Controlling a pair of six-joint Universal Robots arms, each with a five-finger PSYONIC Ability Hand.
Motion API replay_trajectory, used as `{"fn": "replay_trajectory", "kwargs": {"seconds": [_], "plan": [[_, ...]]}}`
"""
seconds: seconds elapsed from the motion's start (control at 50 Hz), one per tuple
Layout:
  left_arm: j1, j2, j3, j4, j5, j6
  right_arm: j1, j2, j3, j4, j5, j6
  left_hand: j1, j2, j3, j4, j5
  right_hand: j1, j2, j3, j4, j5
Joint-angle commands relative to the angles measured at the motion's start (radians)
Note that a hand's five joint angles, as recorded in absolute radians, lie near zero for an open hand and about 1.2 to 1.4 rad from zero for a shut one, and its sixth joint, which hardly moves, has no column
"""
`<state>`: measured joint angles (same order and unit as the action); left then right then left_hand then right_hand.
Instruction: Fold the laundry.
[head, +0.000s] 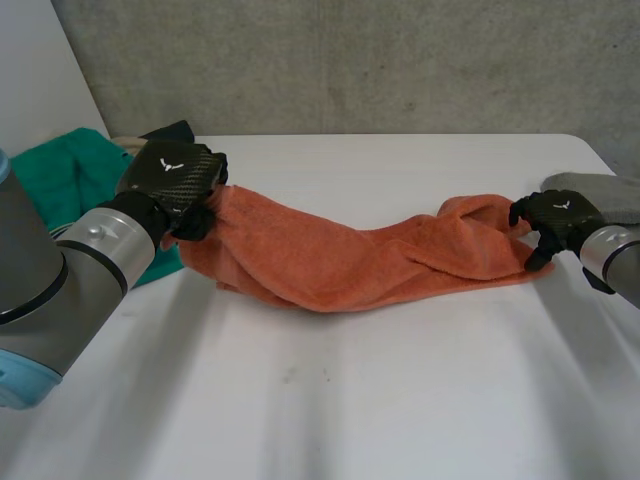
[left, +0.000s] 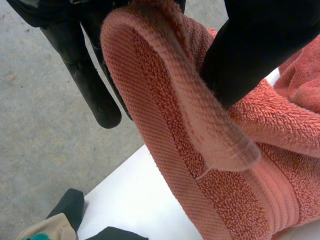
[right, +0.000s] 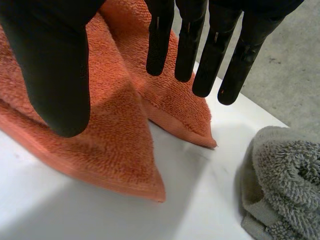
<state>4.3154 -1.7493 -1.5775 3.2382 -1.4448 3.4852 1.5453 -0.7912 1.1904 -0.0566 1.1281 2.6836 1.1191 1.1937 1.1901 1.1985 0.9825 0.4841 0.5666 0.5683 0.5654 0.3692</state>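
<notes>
Observe: the orange towel (head: 350, 262) lies stretched and bunched across the bench (head: 350, 410), with no fold made. Your left hand (head: 175, 182) pinches one end. Your right hand (head: 556, 216) hovers over the opposite corners, fingers (right: 186, 50) released.

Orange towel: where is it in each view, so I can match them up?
Head view: orange towel stretched across the white table between left hand and right hand.
Left wrist view: hemmed end pinched in the left hand.
Right wrist view: corners under the right hand.
Shared landmark: the white table.
</notes>
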Motion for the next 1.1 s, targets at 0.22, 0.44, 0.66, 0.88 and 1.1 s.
{"fn": "replay_trajectory", "kwargs": {"seconds": [0.22,0.44,0.66,0.88,1.1], "plan": [[0.01,-0.004,-0.004,0.0,0.001,0.001,0.018,0.121,-0.107,0.018,0.027,-0.002,0.277,0.203,0.206,0.198,0.239,0.279,0.196,0.194,0.197,0.219],[0.038,0.005,0.001,0.0,0.0,0.005,0.022,-0.14,-0.06,0.073,0.032,-0.002,0.277,0.203,0.206,0.198,0.239,0.912,0.83,0.828,0.831,0.853],[0.087,0.114,-0.022,-0.076,0.001,0.015,-0.024,-0.506,0.038,0.445,0.041,-0.282,0.277,0.203,0.206,0.198,0.239,0.912,0.83,0.828,0.831,0.853],[0.096,-0.034,-0.067,-0.253,-0.006,0.116,-0.024,-0.528,0.175,0.681,0.272,-0.642,0.277,0.203,0.206,0.198,0.239,0.912,0.83,0.828,0.831,0.853],[0.066,-0.416,0.302,-0.253,-0.235,0.327,0.039,-0.252,-0.04,0.629,0.346,-0.634,0.277,0.203,0.206,0.198,0.239,0.912,0.83,0.828,0.831,0.853]]}}
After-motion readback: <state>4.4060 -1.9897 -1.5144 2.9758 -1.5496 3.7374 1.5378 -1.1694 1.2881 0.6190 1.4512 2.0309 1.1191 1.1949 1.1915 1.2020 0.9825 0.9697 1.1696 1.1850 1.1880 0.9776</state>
